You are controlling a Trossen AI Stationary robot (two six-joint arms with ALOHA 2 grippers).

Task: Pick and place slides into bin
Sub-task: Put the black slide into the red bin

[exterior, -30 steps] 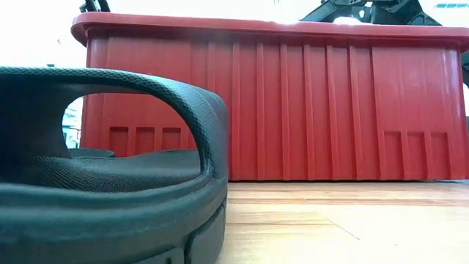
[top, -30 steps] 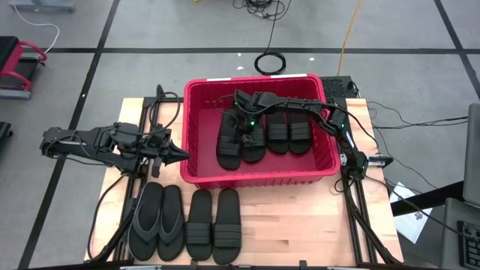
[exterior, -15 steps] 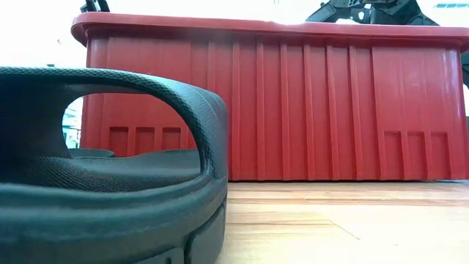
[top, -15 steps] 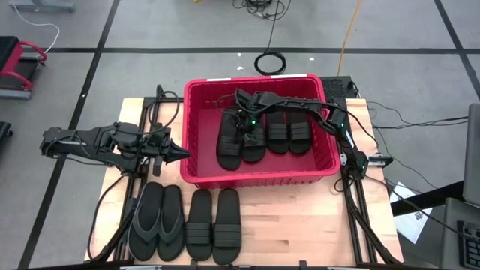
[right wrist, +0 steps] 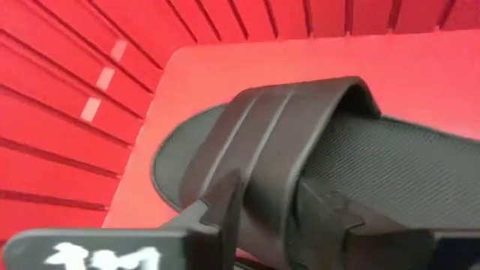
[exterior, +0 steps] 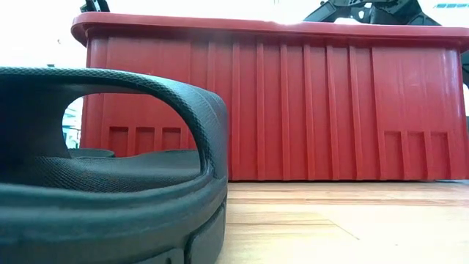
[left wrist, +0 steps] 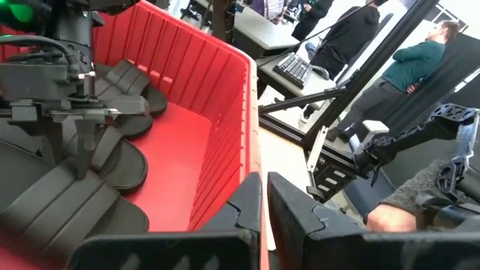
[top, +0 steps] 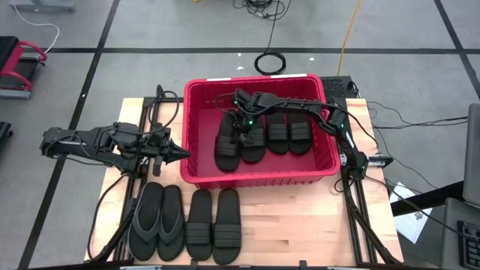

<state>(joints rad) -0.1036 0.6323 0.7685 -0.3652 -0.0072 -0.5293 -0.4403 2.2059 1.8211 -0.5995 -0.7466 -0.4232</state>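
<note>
The red bin (top: pixel 259 178) stood at the worktop's (top: pixel 300 217) twelve o'clock side, holding four black slides (top: pixel 259 135) abreast. The right tool (top: pixel 241 126) hung inside the bin over the two slides at its nine o'clock end; its fingers (right wrist: pixel 225 202) straddled a ribbed strap (right wrist: pixel 289 142), parted around it rather than clamped. The left tool (top: pixel 182 155) waited closed just outside the bin's nine o'clock wall. At the worktop's six o'clock edge lay a pair of thong flip-flops (top: pixel 157 219) and, beside them, two more strapped slides (top: pixel 213 225).
</note>
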